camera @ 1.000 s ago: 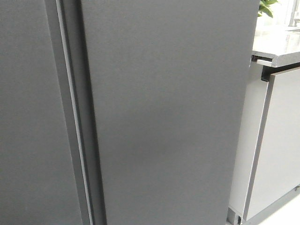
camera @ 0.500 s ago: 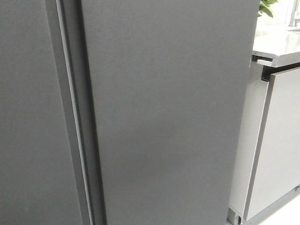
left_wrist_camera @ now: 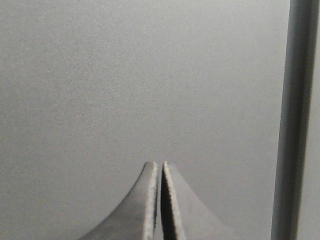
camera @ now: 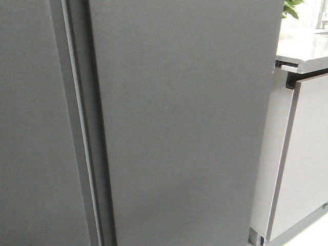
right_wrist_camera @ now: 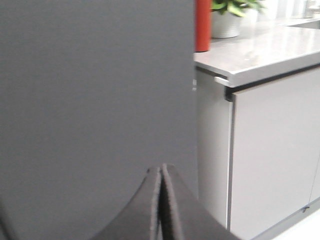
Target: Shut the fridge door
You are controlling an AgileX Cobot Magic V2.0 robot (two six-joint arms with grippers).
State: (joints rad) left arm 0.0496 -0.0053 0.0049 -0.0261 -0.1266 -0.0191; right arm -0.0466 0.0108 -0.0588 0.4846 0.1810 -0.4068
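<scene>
The fridge door [camera: 184,128] is the wide matte dark-grey panel filling the middle of the front view. No white lining or bins show. It meets a matching grey panel [camera: 31,128] at a narrow vertical seam [camera: 82,133]. My right gripper [right_wrist_camera: 161,167] is shut and empty, its tips close in front of the door [right_wrist_camera: 95,85]. My left gripper [left_wrist_camera: 161,164] is shut and empty, close to the other grey panel [left_wrist_camera: 125,75], with the seam [left_wrist_camera: 295,120] beside it. Neither arm shows in the front view.
A light-grey cabinet front [camera: 307,154] under a grey countertop [camera: 302,51] stands right of the fridge. A red container [right_wrist_camera: 203,25] and a potted plant [right_wrist_camera: 227,15] sit on the countertop [right_wrist_camera: 260,50]. Pale floor [camera: 312,237] shows at the lower right.
</scene>
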